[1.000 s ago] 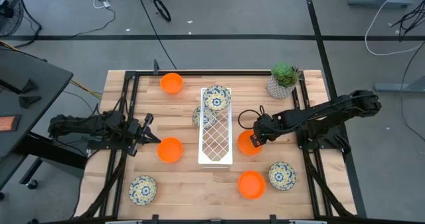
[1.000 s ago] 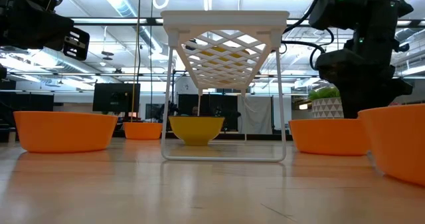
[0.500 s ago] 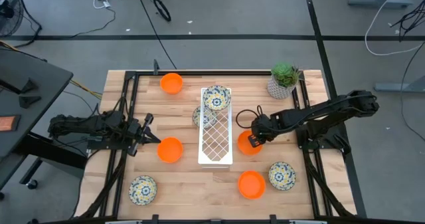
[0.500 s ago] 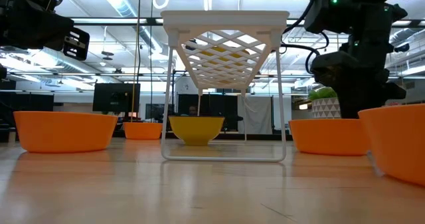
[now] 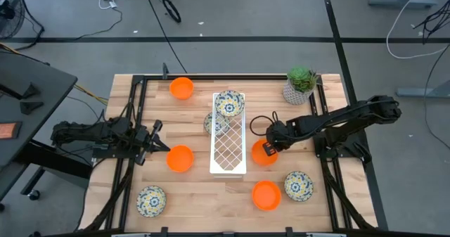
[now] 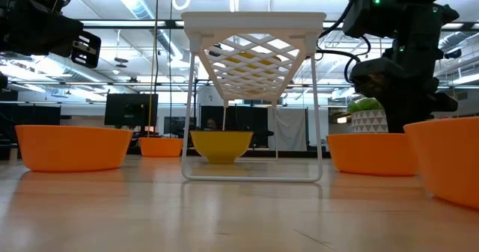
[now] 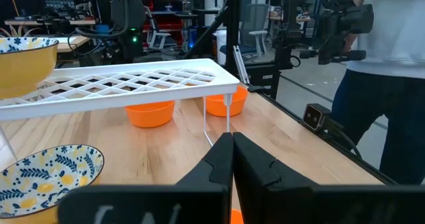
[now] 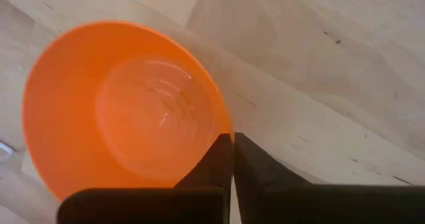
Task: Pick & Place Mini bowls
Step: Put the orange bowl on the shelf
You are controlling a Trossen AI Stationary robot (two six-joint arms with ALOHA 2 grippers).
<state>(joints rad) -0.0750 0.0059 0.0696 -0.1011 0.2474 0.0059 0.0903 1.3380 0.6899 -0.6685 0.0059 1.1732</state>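
Note:
Four orange mini bowls stand on the table; one (image 5: 260,155) sits right of the white rack (image 5: 228,152). My right gripper (image 5: 268,149) is shut on it, also visible in the right wrist view (image 8: 232,144). The others sit at the far left (image 5: 181,88), left of the rack (image 5: 180,159) and front right (image 5: 266,195). One patterned mini bowl (image 5: 228,103) rests on the rack's top, one (image 5: 215,123) below it, two at the front (image 5: 150,200) (image 5: 298,186). My left gripper (image 5: 163,147) waits shut beside the left orange bowl. My right gripper pinches the orange bowl's rim (image 8: 223,123), on the side toward the table's right edge. One finger (image 8: 211,159) is inside the bowl and the other outside. The fingers come from above, pointing down. The bowl stands upright on the table.
A potted green plant (image 5: 301,84) stands at the far right corner. The rack's thin legs (image 6: 317,110) rise just left of the held bowl. Black frame rails (image 5: 133,117) run along both table sides. A person stands beyond the table in the left wrist view.
My right arm has eased slightly toward the table's left, settling over the orange bowl by the rack. The bowl has stayed in place on the table.

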